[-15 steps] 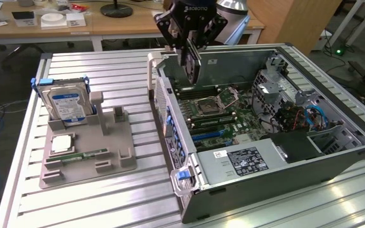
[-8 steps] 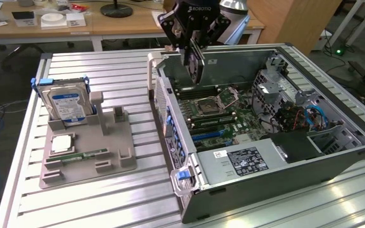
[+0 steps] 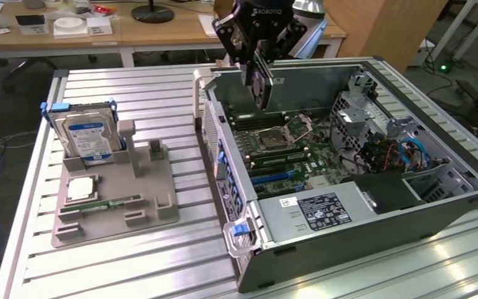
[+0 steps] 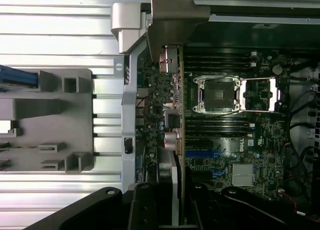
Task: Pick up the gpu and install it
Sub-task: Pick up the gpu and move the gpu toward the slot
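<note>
The claw [image 3: 261, 61] was pinched narrow on the top edge of the card [image 3: 262, 87], which hung upright over the open computer case [image 3: 222, 156], above the back corner of the main board [image 3: 305, 152] and not yet seated in any slot; the case lay on its side toward the exterior view's right of the slatted table [image 3: 139, 261], the grey holder [image 3: 160, 187] with the hard drive [image 3: 88, 138] near the opposite edge; I judged the card light and stiff but fragile, likely to crack if pressed askew; its bare edges and metal end bracket [image 4: 172, 20] looked the safe places to grip, not the small parts on its face; smooth edges might slip between hard fingers
</note>
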You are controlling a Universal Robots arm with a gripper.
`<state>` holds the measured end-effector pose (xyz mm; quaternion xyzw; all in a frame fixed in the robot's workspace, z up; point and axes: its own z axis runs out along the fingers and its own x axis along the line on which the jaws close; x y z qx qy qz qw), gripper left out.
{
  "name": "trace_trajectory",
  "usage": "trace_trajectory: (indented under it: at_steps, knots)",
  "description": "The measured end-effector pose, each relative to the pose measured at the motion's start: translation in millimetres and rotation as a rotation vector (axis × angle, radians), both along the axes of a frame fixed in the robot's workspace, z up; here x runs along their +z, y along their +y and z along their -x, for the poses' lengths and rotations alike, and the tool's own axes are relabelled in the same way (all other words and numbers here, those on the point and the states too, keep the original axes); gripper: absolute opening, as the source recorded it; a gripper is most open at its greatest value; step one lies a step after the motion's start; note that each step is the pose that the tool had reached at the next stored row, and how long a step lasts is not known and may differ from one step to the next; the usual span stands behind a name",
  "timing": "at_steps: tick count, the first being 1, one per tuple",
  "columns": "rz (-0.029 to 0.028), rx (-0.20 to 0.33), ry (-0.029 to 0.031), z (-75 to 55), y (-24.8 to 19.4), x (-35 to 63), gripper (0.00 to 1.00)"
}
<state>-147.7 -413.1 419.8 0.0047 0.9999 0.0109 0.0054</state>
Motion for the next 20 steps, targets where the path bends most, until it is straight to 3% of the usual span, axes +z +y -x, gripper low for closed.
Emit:
trace_trajectory:
  at_steps: [20]
  knots:
    - [0.0,0.0,0.0001,-29.2,0.0,-0.3,0.28]
